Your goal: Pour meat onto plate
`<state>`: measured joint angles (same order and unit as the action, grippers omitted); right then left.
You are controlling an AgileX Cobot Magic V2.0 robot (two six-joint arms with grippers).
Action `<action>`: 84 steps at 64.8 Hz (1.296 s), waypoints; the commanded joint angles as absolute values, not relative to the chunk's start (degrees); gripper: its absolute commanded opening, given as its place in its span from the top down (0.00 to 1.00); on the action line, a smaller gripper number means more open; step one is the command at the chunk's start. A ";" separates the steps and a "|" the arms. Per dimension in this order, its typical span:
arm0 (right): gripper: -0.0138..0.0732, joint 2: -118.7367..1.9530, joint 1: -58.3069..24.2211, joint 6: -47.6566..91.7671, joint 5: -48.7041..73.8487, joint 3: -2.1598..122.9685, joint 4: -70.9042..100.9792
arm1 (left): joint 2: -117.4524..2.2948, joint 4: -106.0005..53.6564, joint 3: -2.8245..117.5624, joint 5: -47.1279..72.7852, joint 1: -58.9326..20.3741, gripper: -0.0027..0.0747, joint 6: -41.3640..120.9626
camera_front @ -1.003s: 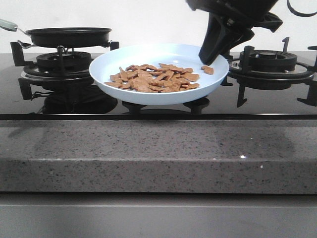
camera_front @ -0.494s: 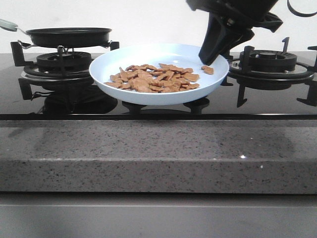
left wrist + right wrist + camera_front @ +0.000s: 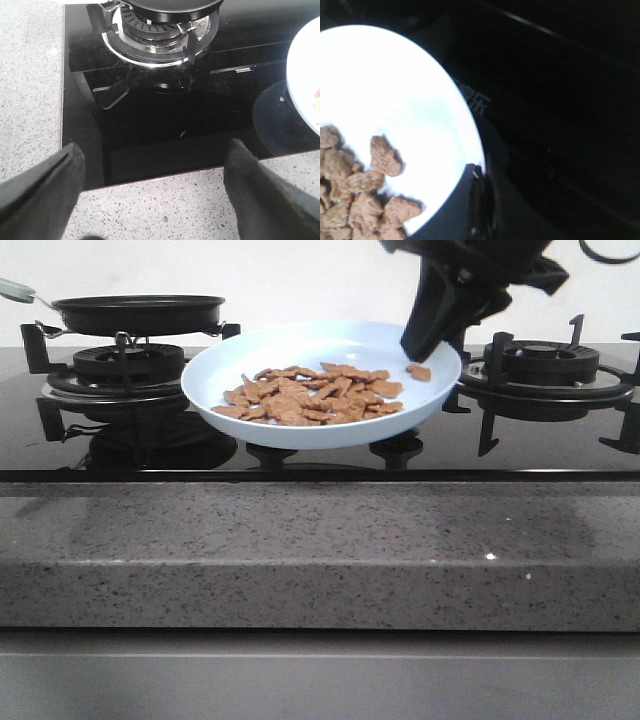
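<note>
The right hand [image 3: 428,340] pinched the far right rim of the plate [image 3: 240,360], holding it raised above the black glass hob [image 3: 300,462] between the two burners. The meat [image 3: 310,398] lay in a loose heap on the plate, one piece apart near the fingers. The left hand [image 3: 155,197] hung spread and empty over the counter [image 3: 30,75] edge. A black frying pan [image 3: 138,312] sat on the left burner.

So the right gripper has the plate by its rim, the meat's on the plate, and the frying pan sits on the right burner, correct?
Not quite: the frying pan sits on the left burner, as the front view shows. The rest holds: the right gripper grips the plate by its rim, and the meat lies on it.
</note>
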<state>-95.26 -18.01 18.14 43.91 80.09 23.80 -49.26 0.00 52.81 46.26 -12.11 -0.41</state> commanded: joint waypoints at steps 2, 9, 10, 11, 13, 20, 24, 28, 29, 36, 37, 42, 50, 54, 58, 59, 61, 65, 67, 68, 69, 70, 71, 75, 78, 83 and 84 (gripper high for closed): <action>0.91 -93.39 -17.11 18.69 43.92 86.62 24.58 | -48.83 0.00 54.14 42.58 -12.53 0.23 -1.15; 0.91 -95.81 -15.29 18.57 47.28 92.47 24.58 | -48.83 0.00 54.14 42.32 -12.53 0.23 -1.15; 0.91 -96.23 -14.97 18.48 47.71 93.34 24.64 | -48.83 0.00 54.14 42.21 -12.53 0.23 -1.15; 0.91 -96.69 -14.62 18.39 48.06 94.21 24.64 | -48.83 0.00 54.14 42.21 -12.53 0.23 -1.15; 0.91 -97.69 -13.86 17.96 48.81 95.95 24.69 | -48.83 0.00 54.14 42.21 -12.53 0.23 -1.15; 0.91 -101.90 -11.15 17.55 51.08 101.99 25.91 | -48.83 0.00 54.14 42.21 -12.53 0.23 -1.15; 0.91 -104.49 -9.97 17.55 51.54 105.12 26.51 | -48.83 0.00 54.14 42.21 -12.53 0.23 -1.15; 0.91 -106.98 -9.40 17.55 51.55 107.67 26.79 | -48.83 0.00 54.14 42.21 -12.53 0.23 -1.15; 0.91 -107.50 -9.19 17.55 51.54 108.19 26.87 | -48.83 0.00 54.14 42.21 -12.53 0.23 -1.15; 0.91 -111.22 -9.12 17.55 51.43 111.77 26.95 | -48.83 0.00 54.14 42.21 -12.53 0.23 -1.15; 0.91 -111.69 -9.12 17.55 51.43 112.12 27.00 | -48.83 0.00 54.14 42.21 -12.53 0.23 -1.15; 0.91 -113.92 -9.12 17.55 51.07 113.86 28.71 | -48.83 0.00 54.14 42.21 -12.53 0.23 -1.15; 0.89 -116.59 -9.12 17.55 50.25 115.34 30.96 | -48.83 0.00 54.14 42.21 -12.53 0.23 -1.15; 0.86 -117.59 -9.12 17.55 49.98 115.78 30.96 | -48.83 0.00 54.14 42.21 -12.53 0.23 -1.15; 0.79 -118.23 -9.12 17.55 49.95 115.92 30.96 | -48.83 -0.44 54.14 42.21 -12.53 0.23 -1.15; 0.77 -118.33 -9.12 17.55 49.95 115.92 30.96 | -48.83 -0.57 54.14 42.21 -12.53 0.23 -1.15; 0.70 -118.66 -9.12 17.55 49.95 115.92 30.96 | -48.83 -0.76 54.14 42.21 -12.53 0.23 -1.15; 0.57 -118.86 -9.12 17.55 50.18 115.92 30.96 | -48.83 -0.98 54.14 42.21 -12.53 0.23 -1.15; 0.50 -118.93 -9.12 17.55 50.19 115.92 30.96 | -48.83 -0.96 54.14 42.21 -12.53 0.23 -1.15; 0.47 -118.93 -9.12 17.55 50.19 115.92 30.96 | -48.83 -0.96 54.14 42.21 -12.53 0.23 -1.15; 0.43 -118.93 -9.12 17.55 50.19 115.92 30.96 | -48.83 -0.96 54.14 42.21 -12.53 0.23 -1.15; 0.41 -118.93 -9.12 17.55 50.11 115.92 30.96 | -48.83 -0.96 54.14 42.21 -12.53 0.23 -1.15; 0.39 -118.93 -9.12 17.55 50.06 115.92 30.96 | -48.83 -0.96 54.14 42.21 -12.53 0.23 -1.15; 0.33 -118.75 -9.12 17.55 49.76 115.92 30.91 | -48.83 -0.96 54.14 42.21 -12.53 0.23 -1.15; 0.33 -118.32 -9.12 17.55 49.85 115.92 30.91 | -48.83 -0.96 54.14 42.21 -12.53 0.23 -1.15; 0.33 -117.25 -9.12 17.55 50.82 115.92 30.91 | -48.83 -0.96 54.14 42.21 -12.53 0.23 -1.15; 0.33 -116.98 -9.12 17.55 51.06 115.92 30.91 | -48.83 -0.96 54.14 42.21 -12.53 0.23 -1.15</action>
<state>-122.38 -9.30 17.47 52.20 113.82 28.86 -49.26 -0.54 52.81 46.16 -12.11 -0.61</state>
